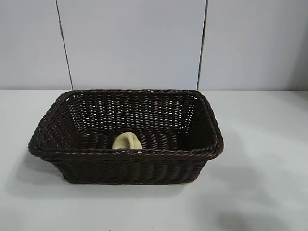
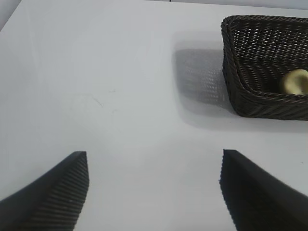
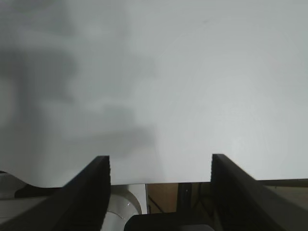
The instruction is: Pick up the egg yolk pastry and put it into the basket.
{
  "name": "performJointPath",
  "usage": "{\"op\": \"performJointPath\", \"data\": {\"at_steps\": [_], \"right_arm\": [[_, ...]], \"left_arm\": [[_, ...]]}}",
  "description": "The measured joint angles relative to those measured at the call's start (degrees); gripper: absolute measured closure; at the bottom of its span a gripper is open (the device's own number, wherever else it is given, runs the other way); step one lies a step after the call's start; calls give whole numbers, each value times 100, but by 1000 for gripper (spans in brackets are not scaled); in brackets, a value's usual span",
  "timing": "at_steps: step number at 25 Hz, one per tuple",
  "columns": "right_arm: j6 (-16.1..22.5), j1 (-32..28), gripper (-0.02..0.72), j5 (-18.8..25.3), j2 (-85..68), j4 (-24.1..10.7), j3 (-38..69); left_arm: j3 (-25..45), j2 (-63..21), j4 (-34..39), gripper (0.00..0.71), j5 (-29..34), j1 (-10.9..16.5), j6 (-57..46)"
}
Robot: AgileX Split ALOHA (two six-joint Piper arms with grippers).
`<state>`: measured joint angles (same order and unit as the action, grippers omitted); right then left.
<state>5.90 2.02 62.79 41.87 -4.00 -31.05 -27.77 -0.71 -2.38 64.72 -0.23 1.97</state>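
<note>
Inside basket (image 1: 126, 154): egg yolk pastry (image 1: 127, 141) at near wall. Left hand (image 2: 154, 192), right hand (image 3: 160, 187) spread wide, empty, above tabletop (image 1: 260, 159).

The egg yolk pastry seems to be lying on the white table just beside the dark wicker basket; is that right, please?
Not quite: the egg yolk pastry lies inside the dark wicker basket, on its floor near the front wall, not on the white table. The exterior view shows it.

Basket (image 1: 126, 155) woven wicker, slight sheen; pastry (image 1: 127, 141) matt, possibly doughy; table (image 1: 260, 159) smooth.
</note>
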Motion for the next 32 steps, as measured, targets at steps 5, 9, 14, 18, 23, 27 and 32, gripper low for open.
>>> {"op": "performJointPath", "data": {"at_steps": [5, 9, 14, 18, 23, 27, 32], "right_arm": [[0, 0, 258, -154, -1333, 84, 402], [0, 0, 258, -179, -2221, 116, 402], [0, 0, 258, -167, -3059, 120, 402], [0, 0, 258, -137, -3660, 120, 402], [-1, 0, 258, -111, -4269, 120, 402], [-1, 0, 258, -103, -4284, 120, 402], [-1, 0, 258, -103, -4284, 120, 402]], "left_arm": [[0, 0, 0, 157, 0, 0, 0], [0, 0, 0, 157, 0, 0, 0], [0, 0, 0, 157, 0, 0, 0], [0, 0, 0, 157, 0, 0, 0], [0, 0, 0, 157, 0, 0, 0], [0, 0, 0, 157, 0, 0, -5], [0, 0, 0, 157, 0, 0, -5]]}}
